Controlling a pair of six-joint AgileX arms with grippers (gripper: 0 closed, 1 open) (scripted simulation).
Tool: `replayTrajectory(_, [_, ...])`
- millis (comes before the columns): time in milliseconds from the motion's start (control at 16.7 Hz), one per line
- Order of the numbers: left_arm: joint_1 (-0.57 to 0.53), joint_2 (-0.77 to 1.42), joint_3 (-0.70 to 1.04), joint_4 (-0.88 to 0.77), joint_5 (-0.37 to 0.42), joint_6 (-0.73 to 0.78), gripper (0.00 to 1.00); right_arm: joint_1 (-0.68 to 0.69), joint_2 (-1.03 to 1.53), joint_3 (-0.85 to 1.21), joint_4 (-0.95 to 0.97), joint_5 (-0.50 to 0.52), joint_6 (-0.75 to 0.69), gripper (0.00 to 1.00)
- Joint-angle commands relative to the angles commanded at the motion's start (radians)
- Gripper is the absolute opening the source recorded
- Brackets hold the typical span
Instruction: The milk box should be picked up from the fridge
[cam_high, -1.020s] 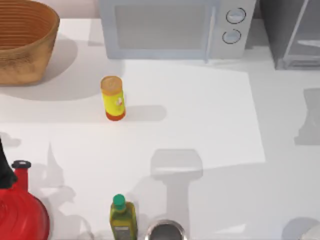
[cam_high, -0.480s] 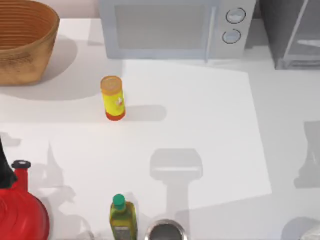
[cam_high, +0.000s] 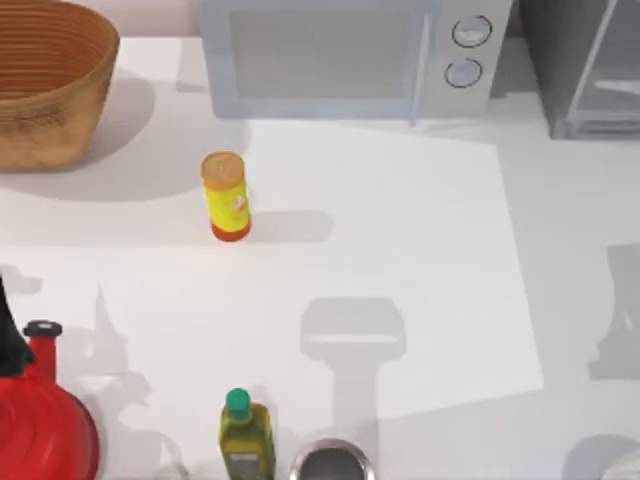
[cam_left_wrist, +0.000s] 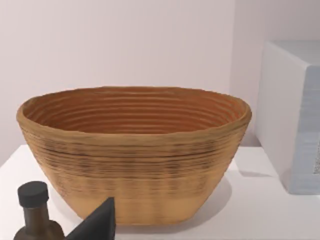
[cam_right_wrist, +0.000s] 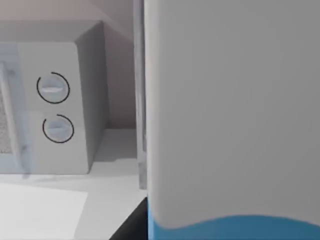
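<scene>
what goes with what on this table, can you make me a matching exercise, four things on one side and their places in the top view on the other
Things:
1. woven basket
2. microwave
3. yellow canister
4. green-capped bottle

Places in the top view:
A. at the near edge, left of the middle
B. back left corner
C. alone on the open table, left of centre
D. along the back edge, left of the fridge

Pairs: 1-B, 2-D, 3-C, 4-A
</scene>
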Motion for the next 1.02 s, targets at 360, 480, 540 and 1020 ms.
replayTrajectory(360, [0.0, 0.0, 0.0, 0.0, 0.0, 0.0, 1.0, 0.153, 0.285, 0.081, 0.237, 0.025, -0.008, 0.0])
replayTrajectory(480, [0.0, 0.0, 0.0, 0.0, 0.0, 0.0, 1.0, 0.233, 0.462, 0.122, 0.36, 0.039, -0.009, 0.0])
replayTrajectory(540, [0.0, 0.0, 0.0, 0.0, 0.0, 0.0, 1.0, 0.277, 0.561, 0.143, 0.426, 0.046, -0.009, 0.0])
replayTrajectory(1020, [0.0, 0.0, 0.0, 0.0, 0.0, 0.0, 1.0, 0.633, 1.322, 0.322, 0.966, 0.102, 0.011, 0.0])
